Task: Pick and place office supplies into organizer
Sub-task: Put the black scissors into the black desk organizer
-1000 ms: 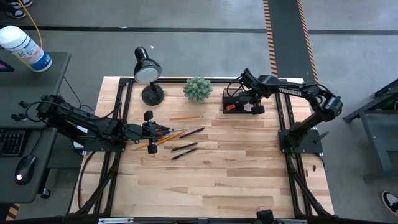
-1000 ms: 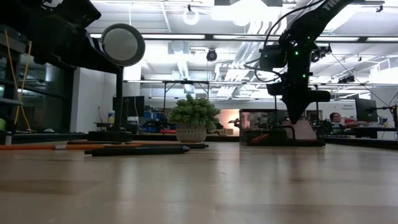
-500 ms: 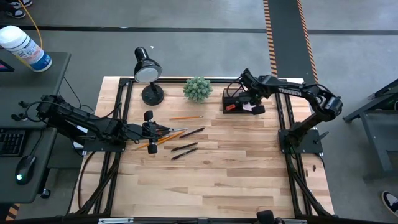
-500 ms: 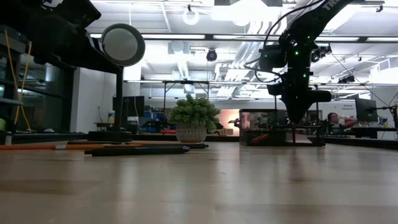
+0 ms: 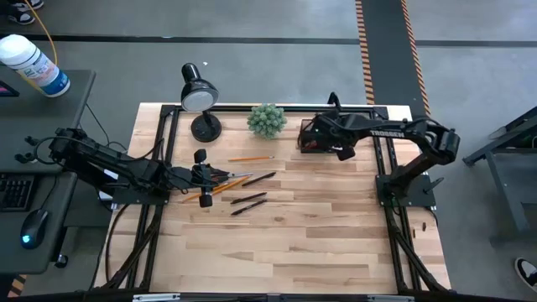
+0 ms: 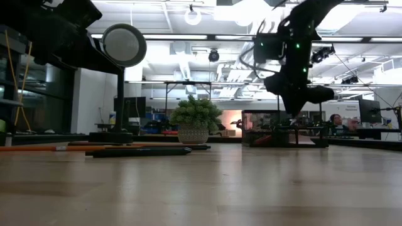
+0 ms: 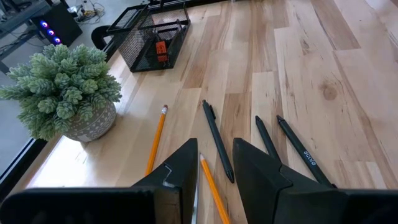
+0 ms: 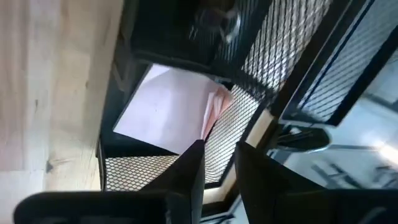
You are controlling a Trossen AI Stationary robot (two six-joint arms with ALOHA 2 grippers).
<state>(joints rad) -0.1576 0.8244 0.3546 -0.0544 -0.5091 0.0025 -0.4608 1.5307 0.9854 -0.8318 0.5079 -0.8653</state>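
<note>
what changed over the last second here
The right gripper let go of the pink sticky-note pad, which now lies in the organizer, then lifted and swung toward the plant. The left gripper, pens and pencils stayed put.

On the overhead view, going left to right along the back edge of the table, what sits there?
Desk lamp → green plant → black mesh organizer, with the right gripper over it.
</note>
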